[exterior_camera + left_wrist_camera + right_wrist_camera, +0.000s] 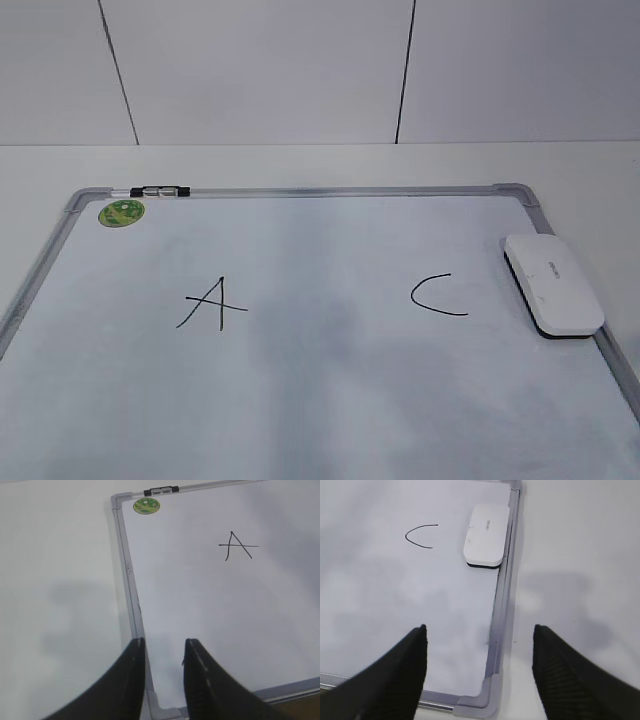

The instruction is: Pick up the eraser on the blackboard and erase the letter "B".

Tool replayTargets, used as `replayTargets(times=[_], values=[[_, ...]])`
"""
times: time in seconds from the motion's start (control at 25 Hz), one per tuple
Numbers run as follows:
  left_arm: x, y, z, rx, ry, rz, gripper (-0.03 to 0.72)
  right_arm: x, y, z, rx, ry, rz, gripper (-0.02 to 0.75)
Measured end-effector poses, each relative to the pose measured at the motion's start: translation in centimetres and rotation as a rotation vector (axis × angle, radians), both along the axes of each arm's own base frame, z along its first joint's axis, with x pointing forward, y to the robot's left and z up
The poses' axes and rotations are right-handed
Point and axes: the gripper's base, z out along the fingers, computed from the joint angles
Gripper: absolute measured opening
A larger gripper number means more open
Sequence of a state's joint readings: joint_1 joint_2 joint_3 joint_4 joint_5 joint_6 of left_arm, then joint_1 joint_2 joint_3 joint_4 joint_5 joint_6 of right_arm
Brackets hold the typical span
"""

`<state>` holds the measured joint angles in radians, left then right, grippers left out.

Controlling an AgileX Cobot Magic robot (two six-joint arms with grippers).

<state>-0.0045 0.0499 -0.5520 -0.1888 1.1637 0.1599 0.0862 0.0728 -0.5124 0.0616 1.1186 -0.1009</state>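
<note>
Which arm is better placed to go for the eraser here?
Right. The eraser lies at the board's right edge, straight ahead of the open right gripper. The left gripper hangs over the board's opposite, left edge, with only the "A" in its view.
</note>
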Motion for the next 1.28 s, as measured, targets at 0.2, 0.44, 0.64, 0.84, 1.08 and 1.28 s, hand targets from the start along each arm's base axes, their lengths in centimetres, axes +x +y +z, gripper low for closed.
replayTargets(times=[0.2, 0.44, 0.64, 0.84, 1.08, 1.28], values=[[0.5, 0.0, -0.4, -0.004, -0.014, 0.007, 0.211, -0.6, -0.1, 0.0, 0.003, -0.038, 0.000, 0.495], [0.5, 0.0, -0.4, -0.005, -0.020, 0.007, 0.211, -0.7, -0.1, -0.1, 0.004, -0.041, 0.000, 0.494], [0.5, 0.0, -0.4, -0.005, -0.020, 0.007, 0.211, -1.0, -0.1, -0.9, -0.003, -0.029, -0.002, 0.494], [-0.1, 0.1, -0.4, -0.001, -0.061, 0.011, 0.211, -1.2, -0.2, -0.9, -0.005, -0.040, -0.004, 0.494], [-0.1, 0.2, -0.4, 0.006, -0.065, 0.016, 0.211, -1.2, -0.3, -1.0, -0.024, -0.034, -0.015, 0.494], [-0.1, 0.2, -0.4, 0.008, -0.065, 0.017, 0.211, -1.1, -1.1, -1.0, -0.098, -0.040, -0.063, 0.494]])
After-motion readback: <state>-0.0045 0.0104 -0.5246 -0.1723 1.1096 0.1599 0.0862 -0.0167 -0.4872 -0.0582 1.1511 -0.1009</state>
